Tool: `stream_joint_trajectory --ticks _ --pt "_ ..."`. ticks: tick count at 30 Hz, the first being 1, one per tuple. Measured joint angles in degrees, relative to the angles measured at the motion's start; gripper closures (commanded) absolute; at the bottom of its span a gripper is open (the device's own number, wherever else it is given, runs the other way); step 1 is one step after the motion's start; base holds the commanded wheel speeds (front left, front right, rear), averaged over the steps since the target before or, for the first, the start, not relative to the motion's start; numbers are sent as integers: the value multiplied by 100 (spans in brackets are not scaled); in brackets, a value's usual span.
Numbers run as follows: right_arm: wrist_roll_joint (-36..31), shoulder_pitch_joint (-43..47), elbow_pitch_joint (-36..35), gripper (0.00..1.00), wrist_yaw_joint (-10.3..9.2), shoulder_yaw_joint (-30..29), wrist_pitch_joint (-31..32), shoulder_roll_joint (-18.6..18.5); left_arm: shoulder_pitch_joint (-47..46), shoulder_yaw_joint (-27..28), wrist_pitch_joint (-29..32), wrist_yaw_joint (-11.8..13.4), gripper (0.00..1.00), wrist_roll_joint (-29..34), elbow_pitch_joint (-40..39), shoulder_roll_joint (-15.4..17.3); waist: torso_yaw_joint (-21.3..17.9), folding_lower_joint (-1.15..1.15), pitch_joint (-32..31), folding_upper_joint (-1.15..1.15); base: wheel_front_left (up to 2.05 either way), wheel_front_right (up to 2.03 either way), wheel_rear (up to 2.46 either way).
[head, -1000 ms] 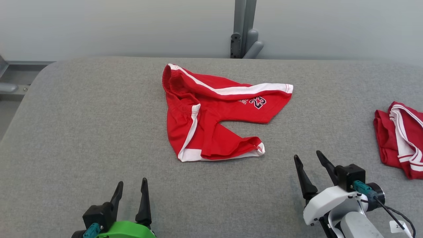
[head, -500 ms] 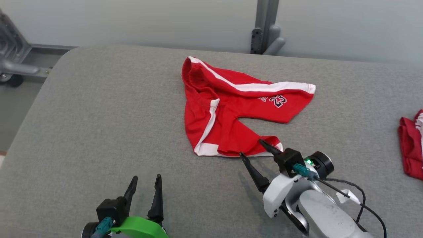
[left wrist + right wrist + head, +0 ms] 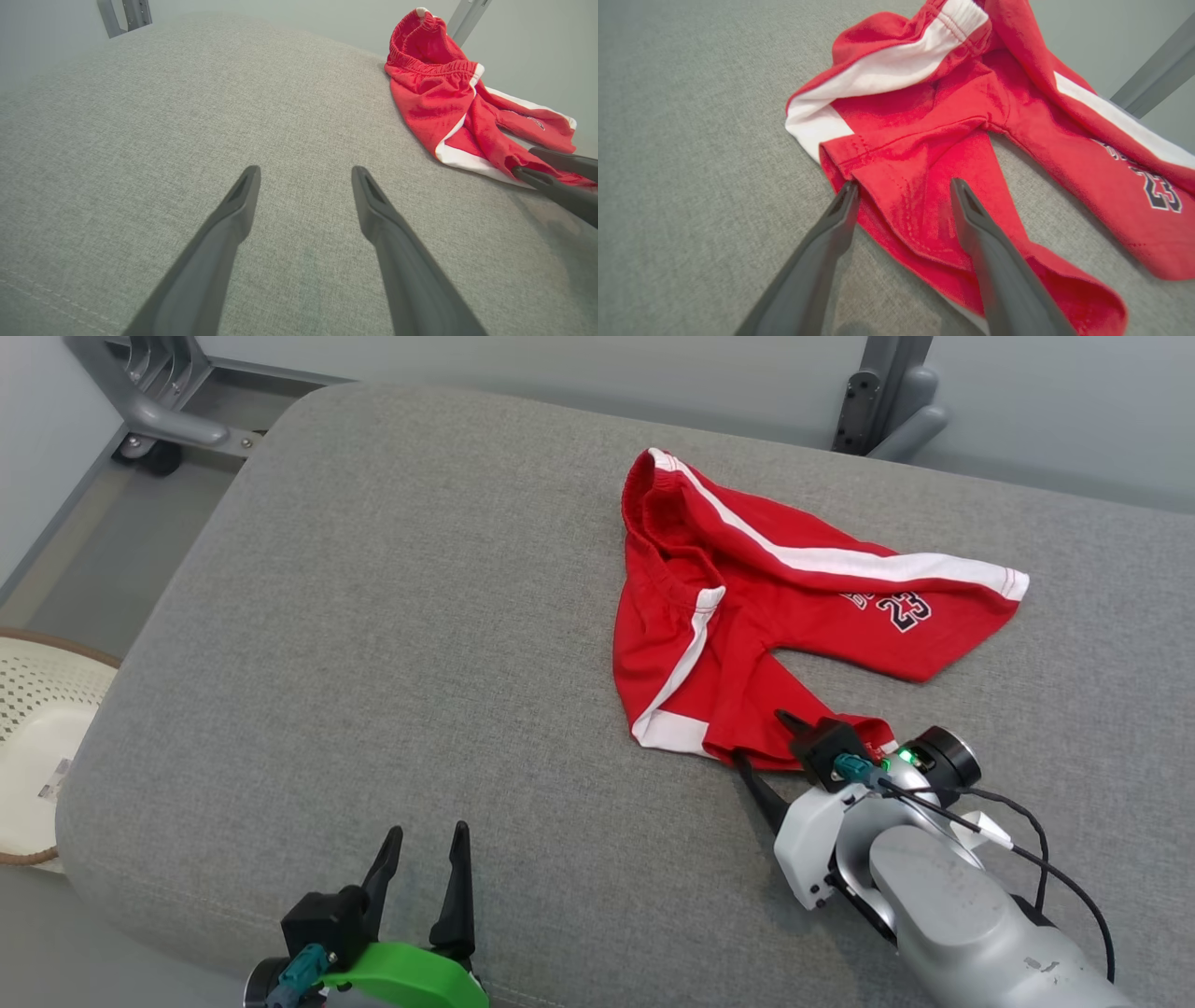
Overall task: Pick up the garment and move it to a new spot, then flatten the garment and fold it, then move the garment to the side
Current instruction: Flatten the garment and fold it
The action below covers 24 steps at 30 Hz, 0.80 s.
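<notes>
The garment is a pair of red shorts with white side stripes and a "23" print, lying crumpled on the grey padded table. My right gripper is open at the hem of the near leg. In the right wrist view its fingers straddle the red fabric near the white hem band. My left gripper is open with nothing between its fingers, low over the table near the front edge. The left wrist view shows its open fingers, the shorts far right and the right gripper at their hem.
A woven basket stands on the floor beyond the table's left end. A grey metal frame with a wheel is at the back left and a grey post behind the table. Bare grey padding spreads left of the shorts.
The camera has swung left and down, so the whole picture shifted. My right gripper has moved forward and left to the hem of the shorts' near leg, still open. The left gripper has shifted slightly.
</notes>
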Motion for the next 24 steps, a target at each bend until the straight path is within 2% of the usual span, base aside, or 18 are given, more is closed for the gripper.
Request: stream_joint_trajectory --ticks 1,2,3,4,5,10,13,17,24 --pt "-36 -102 145 39 0 -27 0 5 -27 -54 0 23 0 -47 -21 0 47 0 65 0 0 0 0" --pt "-36 -102 145 56 0 -27 0 5 -27 -54 0 23 0 -47 -21 0 47 0 65 0 0 0 0" --pt "-64 -149 199 64 0 -42 0 14 -42 -69 0 31 0 -64 -24 0 65 0 93 0 0 0 0" --pt "-68 -188 243 95 0 -71 0 29 -54 -80 0 44 0 -83 -30 0 79 0 119 0 0 0 0" --pt "-82 -218 242 100 0 -100 0 42 -67 -88 0 51 0 -85 -32 0 88 0 141 0 0 0 0" --pt "-130 -334 287 100 0 -322 0 24 -128 -90 0 57 0 -125 -60 -1 77 0 204 0 0 0 0" --pt "-75 -393 159 100 0 -672 1 -41 -128 -71 0 58 0 -127 -81 -1 43 0 221 0 0 0 0" --pt "119 -447 -134 100 0 -1555 1 -257 -130 -74 0 57 0 -127 -109 -1 -6 0 236 0 0 0 0" --pt "233 -319 -49 100 0 -2970 0 -587 -131 -70 0 15 0 -124 -118 -1 -71 0 224 0 0 0 0"
